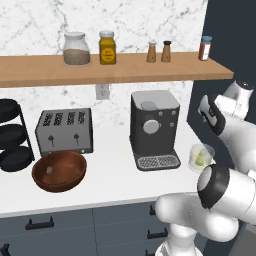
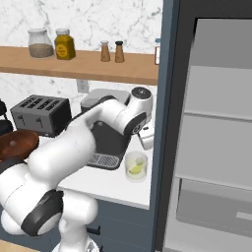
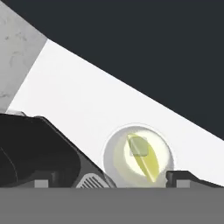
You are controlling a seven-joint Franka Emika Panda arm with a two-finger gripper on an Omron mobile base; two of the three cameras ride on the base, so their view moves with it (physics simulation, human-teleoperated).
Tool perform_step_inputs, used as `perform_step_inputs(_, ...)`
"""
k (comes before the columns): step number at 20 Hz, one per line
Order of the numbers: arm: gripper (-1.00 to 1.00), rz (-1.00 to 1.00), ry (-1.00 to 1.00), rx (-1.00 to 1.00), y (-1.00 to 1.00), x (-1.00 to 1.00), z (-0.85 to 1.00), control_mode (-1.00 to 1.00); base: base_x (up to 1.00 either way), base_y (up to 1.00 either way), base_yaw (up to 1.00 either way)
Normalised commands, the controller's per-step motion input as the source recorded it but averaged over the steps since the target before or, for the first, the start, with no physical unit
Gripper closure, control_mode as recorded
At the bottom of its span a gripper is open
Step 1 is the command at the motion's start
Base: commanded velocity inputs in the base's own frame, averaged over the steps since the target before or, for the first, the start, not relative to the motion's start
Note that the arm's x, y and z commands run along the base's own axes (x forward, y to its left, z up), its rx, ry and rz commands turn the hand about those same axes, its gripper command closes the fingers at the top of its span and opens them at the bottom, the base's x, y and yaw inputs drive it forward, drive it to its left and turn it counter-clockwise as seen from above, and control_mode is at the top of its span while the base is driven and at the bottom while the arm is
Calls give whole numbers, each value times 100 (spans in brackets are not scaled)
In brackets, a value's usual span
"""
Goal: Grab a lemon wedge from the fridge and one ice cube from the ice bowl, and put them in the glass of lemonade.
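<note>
Left of the coffee machine [image 1: 154, 129], in front of the toaster [image 1: 64, 131], the ice bowl [image 1: 59, 170] sits on the table [image 1: 110, 185]. Just right of the machine stands the glass [image 1: 201, 158], with the lemon wedge [image 3: 145, 162] and a pale ice cube [image 3: 139, 146] inside. The claw [image 3: 107, 181] hangs above the glass with its tips spread wide, holding nothing. Right of that, the fridge [image 2: 216, 128] stands open.

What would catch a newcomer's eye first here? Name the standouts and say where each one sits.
The big white robot arm fills the foreground, reaching toward the counter's right end. There a small glass holds a yellow lemon wedge and a pale ice cube, right beside the coffee machine. Further left sit a wooden bowl and a toaster, under a shelf of jars.
</note>
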Motion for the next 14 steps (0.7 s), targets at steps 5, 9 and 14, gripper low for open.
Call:
perform_step_inputs(5,-100,0,-55,-2,18,-99,100,-100,0,0,0)
perform_step_inputs(9,-100,11,-57,-16,67,-98,100,-100,0,0,0)
perform_step_inputs(14,-100,15,-54,-18,96,-62,100,-100,0,0,0)
